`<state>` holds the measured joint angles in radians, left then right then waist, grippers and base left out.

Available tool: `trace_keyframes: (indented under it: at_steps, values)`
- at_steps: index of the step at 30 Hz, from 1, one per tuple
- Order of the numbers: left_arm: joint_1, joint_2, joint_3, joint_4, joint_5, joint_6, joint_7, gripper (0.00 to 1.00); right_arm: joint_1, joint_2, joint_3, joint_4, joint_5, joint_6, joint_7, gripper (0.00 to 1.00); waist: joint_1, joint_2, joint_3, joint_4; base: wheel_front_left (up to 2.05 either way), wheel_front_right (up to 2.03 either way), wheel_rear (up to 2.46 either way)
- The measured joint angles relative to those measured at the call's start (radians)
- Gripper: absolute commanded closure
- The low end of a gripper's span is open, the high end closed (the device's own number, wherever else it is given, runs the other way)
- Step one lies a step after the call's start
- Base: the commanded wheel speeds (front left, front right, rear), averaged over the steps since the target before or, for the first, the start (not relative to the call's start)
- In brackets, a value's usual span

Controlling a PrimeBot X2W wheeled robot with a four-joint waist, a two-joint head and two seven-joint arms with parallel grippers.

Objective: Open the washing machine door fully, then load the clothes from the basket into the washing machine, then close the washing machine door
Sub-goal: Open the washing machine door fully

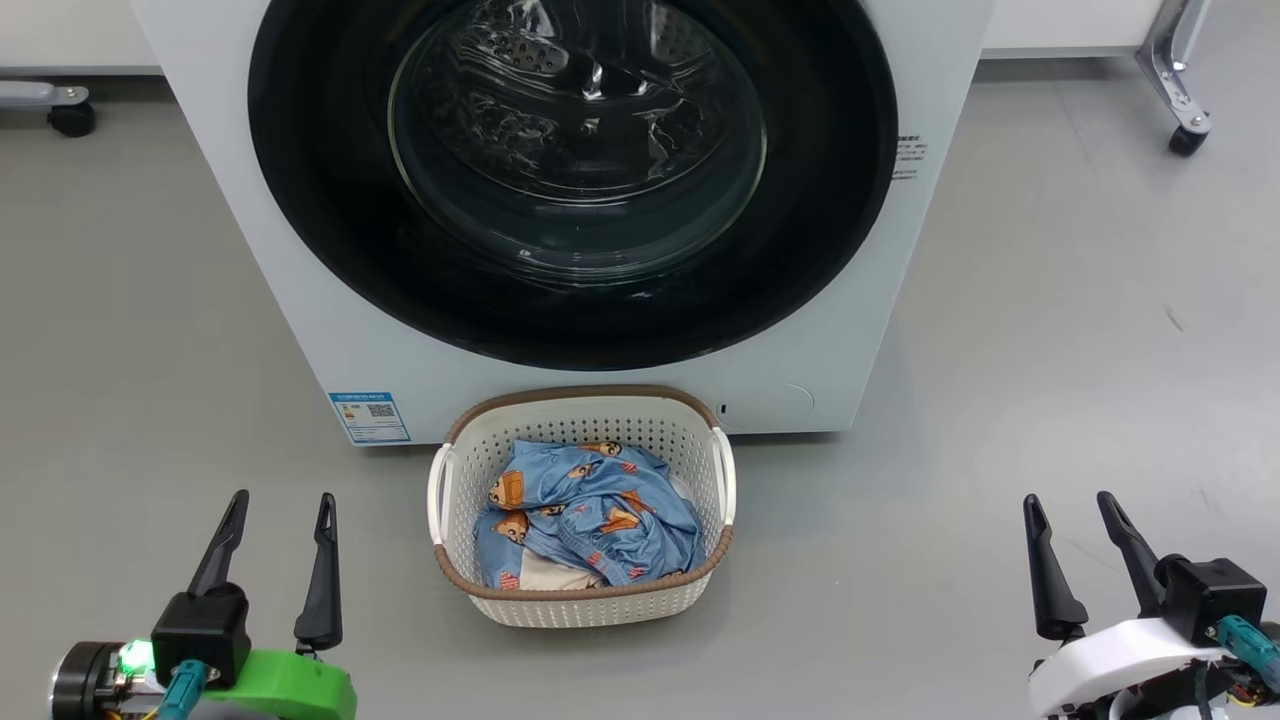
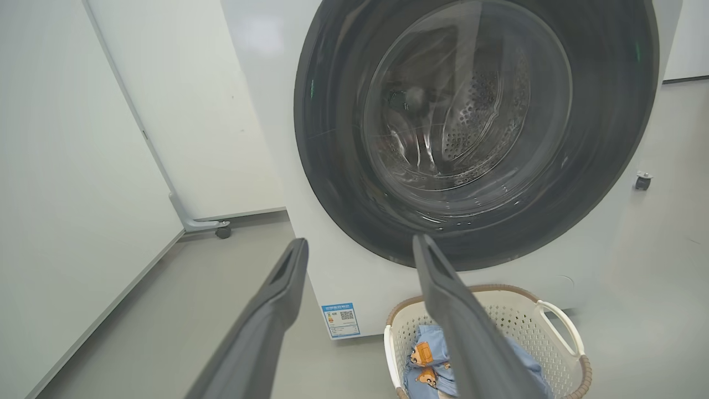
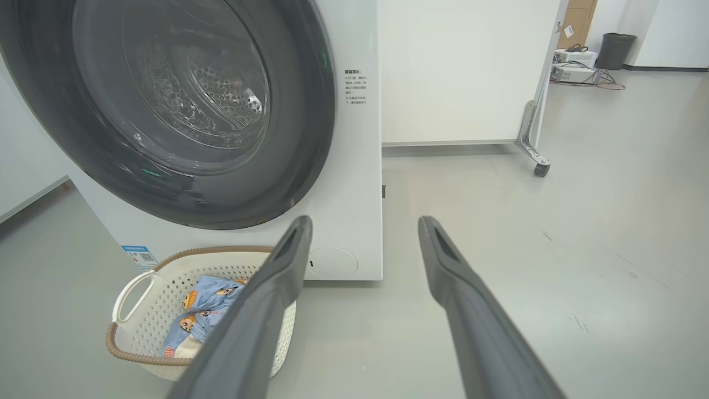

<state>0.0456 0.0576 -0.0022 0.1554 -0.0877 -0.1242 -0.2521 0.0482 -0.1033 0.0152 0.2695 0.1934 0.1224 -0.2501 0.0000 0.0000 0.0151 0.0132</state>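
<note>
— Where are we holding the tools?
— We are holding the left tool [image 1: 283,497] and the right tool [image 1: 1068,498] high over the floor [image 1: 1000,350]. Each one's two dark fingers [image 1: 322,580] are standing wide apart and gripping nothing.

— What are we seeing between them?
— The basket [image 1: 590,605] is sitting on the floor between the two tools, to the right of the left one and to the left of the right one. The clothes [image 1: 590,515] are lying bunched inside it: blue cloth with orange-brown bears, and a cream patch showing near the front wall.

— Is either tool touching it?
— No, both are hanging well apart from the basket.

— And the washing machine?
— The washing machine [image 1: 800,390] is standing straight ahead of both tools, just beyond the basket. The washing machine door [image 1: 320,200] is lying flat against the front, shut, and we are looking through its glass at the steel drum [image 2: 476,111]. A blue sticker [image 1: 370,417] is showing at the machine's lower corner, ahead of the left tool.

— Anything else?
— A caster wheel [image 1: 1187,140] is resting on the floor far ahead of the right tool.
</note>
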Motion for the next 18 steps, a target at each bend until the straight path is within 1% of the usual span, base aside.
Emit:
trace_keyframes:
  at_steps: [10,18]
  values:
    - [-0.004,-0.007,0.024,-0.034,-0.008,0.000,0.000,0.00,0.000,-0.001,0.003,0.001,0.000,0.000,0.000,0.00,0.0000,0.0000,0.003,-0.001,0.78,0.86,-1.64]
    - [-0.003,-0.007,0.024,-0.035,0.000,0.000,0.000,0.00,-0.001,-0.001,0.008,0.001,0.008,0.000,0.000,0.00,0.0000,0.0000,0.006,-0.002,0.64,0.64,-1.29]
